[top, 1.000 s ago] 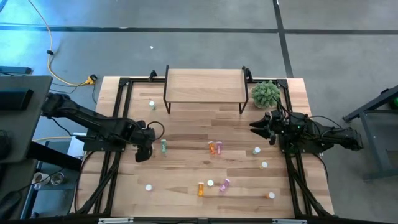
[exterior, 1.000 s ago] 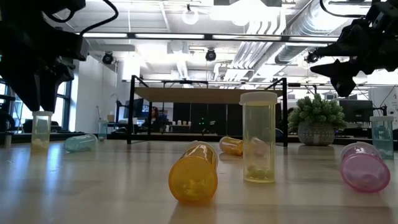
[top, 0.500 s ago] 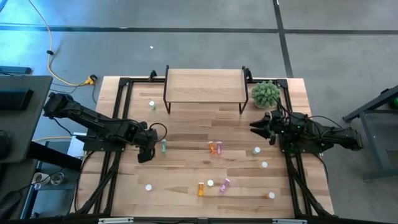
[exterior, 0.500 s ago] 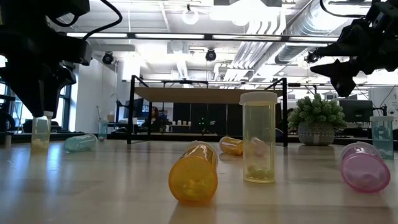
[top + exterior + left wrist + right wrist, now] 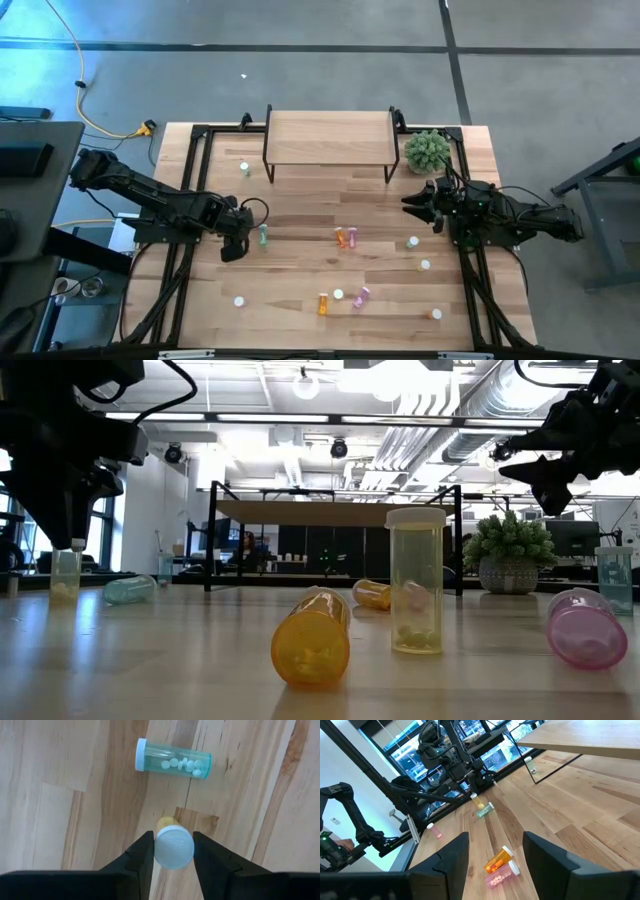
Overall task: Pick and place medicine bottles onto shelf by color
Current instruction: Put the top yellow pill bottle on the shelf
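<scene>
A small yellow medicine bottle (image 5: pixel 167 823) with a white cap stands upright on the table near its left edge; the low view shows it at far left (image 5: pixel 66 575). My left gripper (image 5: pixel 173 851) points down over it, shut on it. Just beyond it a green bottle (image 5: pixel 173 761) lies on its side. The shelf (image 5: pixel 330 140) stands at the table's far edge, with nothing on its board. My right gripper (image 5: pixel 418 206) hangs open above the table's right side, holding nothing. My left gripper pinches the yellow bottle's white cap (image 5: pixel 174 847) between its two fingers (image 5: pixel 144 854), one on each side. The fingers come from above, pointing down. The bottle stands upright with its bottom on the table.
More bottles are scattered over the middle and near part of the table: orange ones (image 5: pixel 345 237) (image 5: pixel 323 303), a pink one (image 5: pixel 361 297), upright ones (image 5: pixel 412 242) (image 5: pixel 239 300). One stands left of the shelf (image 5: pixel 244 168). A green plant ball (image 5: pixel 428 150) sits right of the shelf.
My left gripper has sunk slightly over the yellow bottle and shut on its cap, which the low view showed bare a second ago. The bottle has stayed where it stood.
</scene>
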